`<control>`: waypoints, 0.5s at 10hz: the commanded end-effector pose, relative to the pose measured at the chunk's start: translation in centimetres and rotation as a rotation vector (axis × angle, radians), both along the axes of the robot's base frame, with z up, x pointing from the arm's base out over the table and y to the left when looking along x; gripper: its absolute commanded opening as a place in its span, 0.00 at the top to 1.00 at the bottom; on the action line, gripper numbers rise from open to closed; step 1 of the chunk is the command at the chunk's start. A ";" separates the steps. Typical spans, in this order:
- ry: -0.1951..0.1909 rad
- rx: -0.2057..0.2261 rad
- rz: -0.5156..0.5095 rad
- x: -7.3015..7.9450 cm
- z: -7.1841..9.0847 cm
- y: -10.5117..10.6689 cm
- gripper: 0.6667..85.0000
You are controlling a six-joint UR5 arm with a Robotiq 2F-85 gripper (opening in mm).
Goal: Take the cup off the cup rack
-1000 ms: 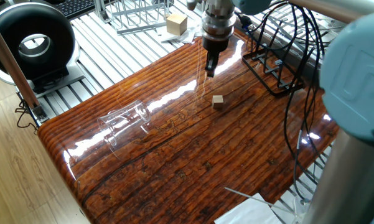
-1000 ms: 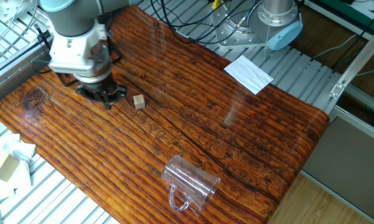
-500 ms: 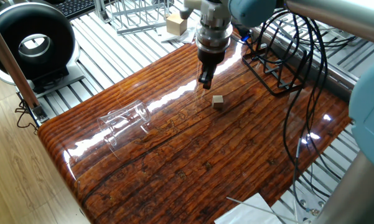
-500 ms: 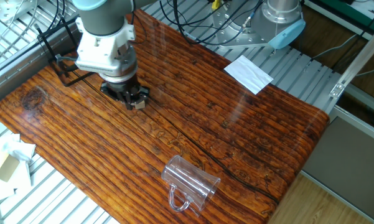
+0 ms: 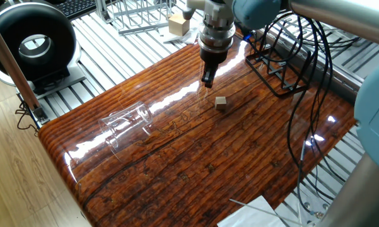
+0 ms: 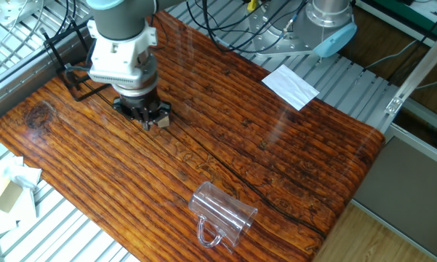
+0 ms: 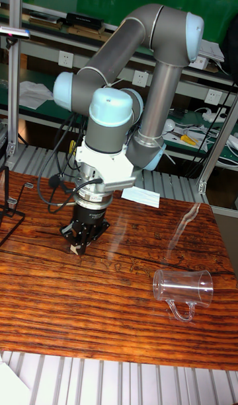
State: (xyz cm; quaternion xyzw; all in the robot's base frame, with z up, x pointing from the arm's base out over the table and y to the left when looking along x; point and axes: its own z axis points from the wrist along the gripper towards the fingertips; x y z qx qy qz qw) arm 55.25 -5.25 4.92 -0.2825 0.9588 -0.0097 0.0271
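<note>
Seeing clear glass handled cup (image 5: 127, 123) lying sideways on table (image 5: 195, 164), well apart from gripper (image 5: 207, 81); gripper empty, fingers near-closed. Worrying: gripper clipping small wooden cube (image 5: 221, 103) just beside; cup rolling.

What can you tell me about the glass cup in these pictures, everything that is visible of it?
The cup is clear, colourless glass, roughly cylindrical, with a loop handle on its side. It lies on its side on the wooden table, near one end, handle resting on the wood. It looks empty. Nothing but the table touches it; the gripper and the cup rack are far from it.
</note>
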 end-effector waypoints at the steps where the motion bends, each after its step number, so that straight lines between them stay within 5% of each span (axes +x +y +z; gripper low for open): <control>1: -0.039 0.061 0.013 1.1 0.3 1.4 0.99; 3: 0.009 0.048 -0.036 -0.2 0.1 1.0 0.99; 5: 0.079 0.129 -0.134 -2.4 1.1 4.2 0.99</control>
